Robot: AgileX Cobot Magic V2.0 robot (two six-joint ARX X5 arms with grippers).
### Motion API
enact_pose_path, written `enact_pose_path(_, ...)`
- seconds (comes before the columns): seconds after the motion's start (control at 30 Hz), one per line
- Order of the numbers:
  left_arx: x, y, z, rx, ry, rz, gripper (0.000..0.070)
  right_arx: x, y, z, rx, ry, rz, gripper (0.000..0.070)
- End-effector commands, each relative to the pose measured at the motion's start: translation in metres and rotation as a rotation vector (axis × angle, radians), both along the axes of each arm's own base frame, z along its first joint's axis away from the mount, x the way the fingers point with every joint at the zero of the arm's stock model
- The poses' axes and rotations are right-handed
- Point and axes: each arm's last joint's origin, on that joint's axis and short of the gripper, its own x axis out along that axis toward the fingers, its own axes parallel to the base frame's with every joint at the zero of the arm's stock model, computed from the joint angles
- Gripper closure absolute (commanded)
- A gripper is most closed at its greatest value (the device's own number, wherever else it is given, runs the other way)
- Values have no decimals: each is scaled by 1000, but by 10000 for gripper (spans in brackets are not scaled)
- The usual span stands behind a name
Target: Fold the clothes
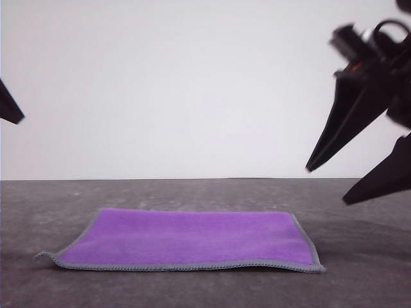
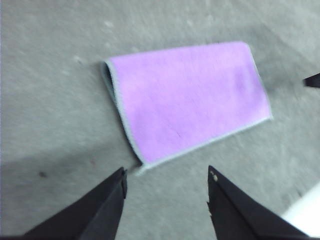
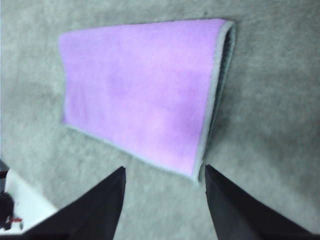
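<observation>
The clothes (image 1: 192, 237) lie flat on the grey table, purple face up, folded into a wide rectangle with light grey stitched edging along the front and sides. They also show in the left wrist view (image 2: 187, 97) and the right wrist view (image 3: 140, 92). My right gripper (image 1: 327, 186) hangs open in the air above and to the right of the cloth's right end, holding nothing. My left gripper (image 2: 167, 177) is open too, hovering above the cloth's left end; one dark tip (image 1: 9, 106) pokes in at the left edge of the front view.
The grey table top (image 1: 359, 276) extends around the cloth on all sides. A plain white wall (image 1: 180, 83) stands behind the table's far edge. A white patch (image 3: 22, 202) shows off the table's edge in the right wrist view.
</observation>
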Motion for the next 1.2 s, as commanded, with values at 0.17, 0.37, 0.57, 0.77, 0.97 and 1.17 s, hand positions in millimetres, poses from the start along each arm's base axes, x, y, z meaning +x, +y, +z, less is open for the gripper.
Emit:
enact_pose_path(0.17, -7, 4, 9, -3, -85, 41, 387, 20, 10, -28, -13, 46, 18, 381)
enact_pose_path(0.37, -7, 4, 9, -4, -87, 41, 387, 32, 17, -47, 42, 92, 46, 381)
enact_pose_path(0.57, -7, 4, 9, -2, -88, 44, 388, 41, 23, -61, 108, 116, 72, 388)
enact_pose_path(0.77, -7, 4, 9, -1, -88, 46, 388, 43, 23, -62, 90, 97, 57, 698)
enact_pose_path(0.97, -7, 4, 9, 0, -89, 47, 388, 44, 23, -52, 124, 42, 76, 700)
enact_pose_path(1.17, -7, 4, 9, 0, -89, 47, 388, 44, 35, -37, 200, -5, 169, 700)
